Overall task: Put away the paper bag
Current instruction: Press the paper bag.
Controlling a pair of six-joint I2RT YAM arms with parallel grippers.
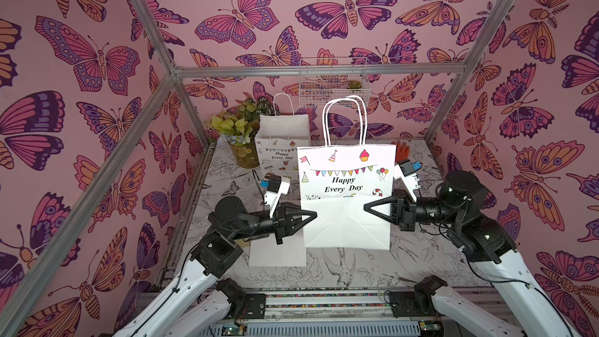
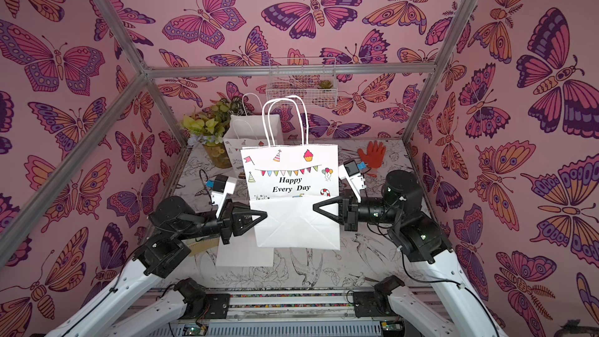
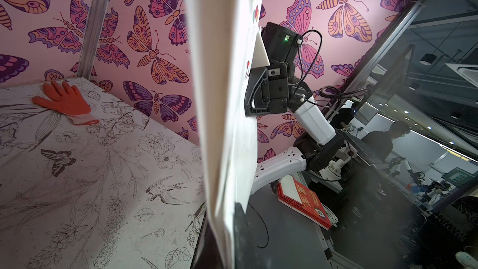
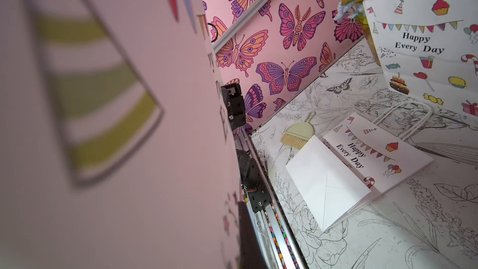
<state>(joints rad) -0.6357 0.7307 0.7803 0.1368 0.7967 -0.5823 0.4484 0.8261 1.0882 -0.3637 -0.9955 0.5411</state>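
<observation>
Flat bag [image 1: 276, 251]: folded white paper, lying on the floral-print desk [image 1: 421, 254].
Paper bag [image 1: 346, 189]: flat, creased, upright above the desk — between both tools.
Left tool [image 1: 313, 214]: at its left edge; grip unclear.
Right tool [image 1: 366, 206]: clenched on its right edge.
Standing bag [image 1: 283, 144]: rear, beside leafy pot [image 1: 241, 153].

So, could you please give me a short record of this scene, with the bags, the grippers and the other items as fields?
Held bag: paper bag, folded flat, upright, handles up, above the table
Right gripper: shut on its right edge
Left gripper: at its left edge, grip unclear
Other bags: flat bag lying on the table; standing bag at the back
Back wall: wire basket
Also on table: flower pot, orange glove, small brush
</observation>
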